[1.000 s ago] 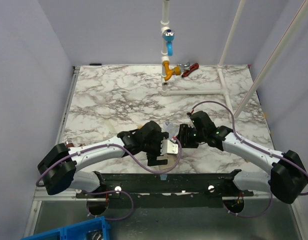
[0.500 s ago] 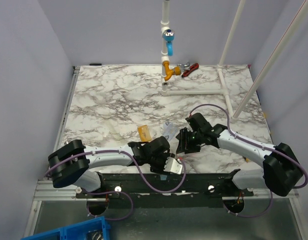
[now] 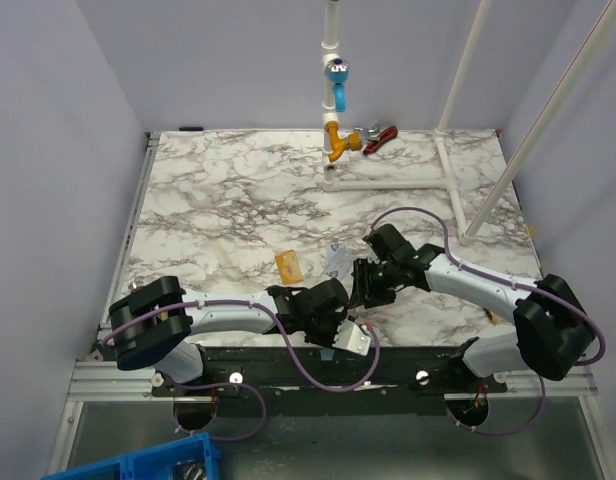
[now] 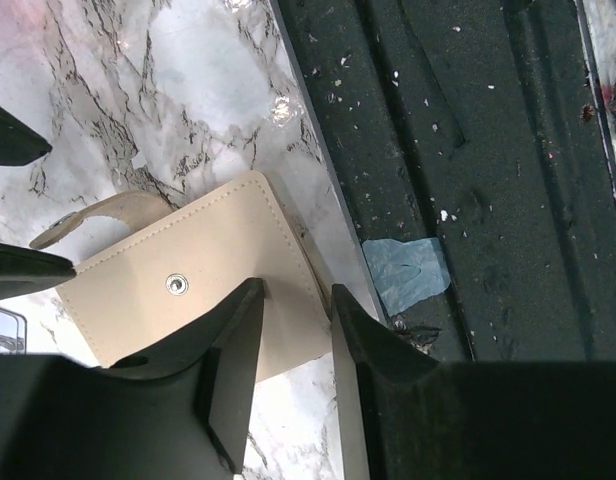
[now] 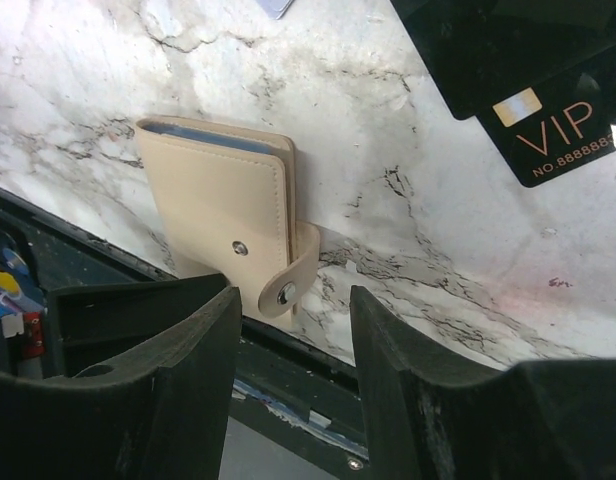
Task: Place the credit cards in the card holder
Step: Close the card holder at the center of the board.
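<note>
Overhead, a gold-orange card (image 3: 288,264) and a pale patterned card (image 3: 338,262) lie mid-table. Left wrist: left gripper (image 4: 295,292), jaws narrow, over the five-o'clock corner of the beige leather card holder (image 4: 178,280); grip unclear. Right wrist: right gripper (image 5: 293,295) wide, empty; black VIP card (image 5: 548,110) at one o'clock.

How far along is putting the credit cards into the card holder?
Done: nothing; the cards are outside. The gold-orange card, the pale patterned card, the black VIP card and another black card lie on the marble table. In hand: the left hand straddles an edge of the folded beige leather-like card holder, its tab unsnapped. Remaining: open it and insert them.
</note>
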You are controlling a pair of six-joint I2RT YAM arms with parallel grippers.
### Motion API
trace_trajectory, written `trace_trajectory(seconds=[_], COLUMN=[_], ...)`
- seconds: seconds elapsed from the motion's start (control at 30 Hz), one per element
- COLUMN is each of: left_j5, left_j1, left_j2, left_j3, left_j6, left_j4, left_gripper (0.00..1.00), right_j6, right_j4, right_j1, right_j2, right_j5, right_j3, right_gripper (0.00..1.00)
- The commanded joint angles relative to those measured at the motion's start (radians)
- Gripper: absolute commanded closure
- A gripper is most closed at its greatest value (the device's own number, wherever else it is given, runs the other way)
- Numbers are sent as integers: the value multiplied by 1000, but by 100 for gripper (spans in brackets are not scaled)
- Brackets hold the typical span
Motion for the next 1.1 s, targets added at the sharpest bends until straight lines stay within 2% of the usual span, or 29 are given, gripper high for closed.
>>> trace_trajectory(seconds=[0.0, 0.1, 0.3, 0.43, 0.57, 0.67, 0.77, 0.97, 1.07], left_j5=[-13, -21, -30, -41, -41, -43, -42, -41, -44], left_j1=[-8, -8, -8, -7, -8, -8, -8, -8, -7], left_j2=[13, 13, 7, 4, 2, 7, 7, 4, 3], left_j3=[24, 30, 25, 24, 27, 31, 30, 30, 31], left_j6=[11, 9, 11, 13, 8, 4, 3, 3, 3], left_j4=[-58, -70, -67, -67, -73, -73, -72, -76, -78], left_gripper=[69, 72, 76, 77, 77, 77, 77, 77, 78], right_j6=[-35, -38, -32, -34, -44, -48, -40, -27, -18], right_j4=[-34, -61, -77, -90, -121, -119, -116, -106, -113], right_j1=[22, 37, 44, 47, 47, 47, 46, 48, 48], right_j2=[33, 41, 37, 27, 23, 17, 19, 22, 18], right_j5=[14, 42, 54, 64, 83, 67, 73, 88, 112], right_j3=[50, 74, 72, 63, 65, 64, 63, 52, 50], right_gripper=[49, 50, 68, 73, 74, 68, 68, 83, 98])
